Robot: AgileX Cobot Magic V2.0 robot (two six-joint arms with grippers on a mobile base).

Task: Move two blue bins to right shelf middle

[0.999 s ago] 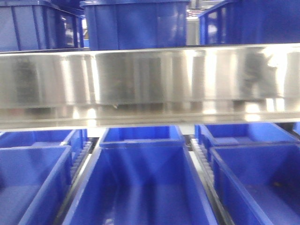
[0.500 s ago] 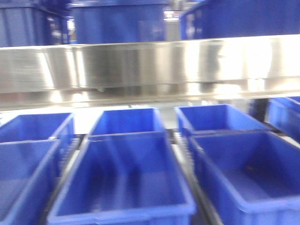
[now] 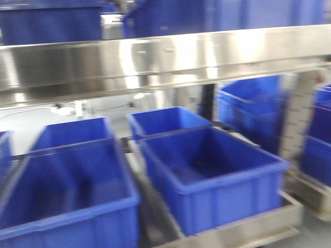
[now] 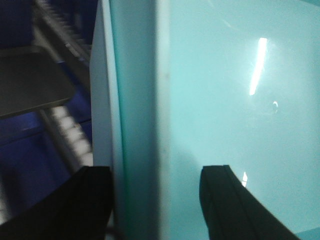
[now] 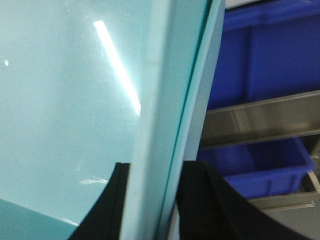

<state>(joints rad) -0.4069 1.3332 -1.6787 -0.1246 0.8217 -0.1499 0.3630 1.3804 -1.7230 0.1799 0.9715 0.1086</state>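
Observation:
In the left wrist view my left gripper [image 4: 155, 200] straddles the rim wall of a pale teal-blue bin [image 4: 225, 90]. One black finger [image 4: 92, 200] is outside the wall and the other is inside. In the right wrist view my right gripper [image 5: 155, 200] is shut tight on the opposite wall of the same bin [image 5: 65, 100]. Neither gripper nor the held bin shows in the front view. That view shows open blue bins on a lower shelf, the nearest ones at centre right [image 3: 212, 170] and at left [image 3: 67, 191].
A shiny steel shelf beam [image 3: 165, 57] crosses the top, with blue bins above it. Another rack with stacked blue bins [image 3: 248, 108] stands at the right, behind a steel upright [image 3: 300, 119]. Roller tracks run between the bins.
The front view has swung to the right: the shelf bins have slid left in the picture, and the rack at the right has come into view.

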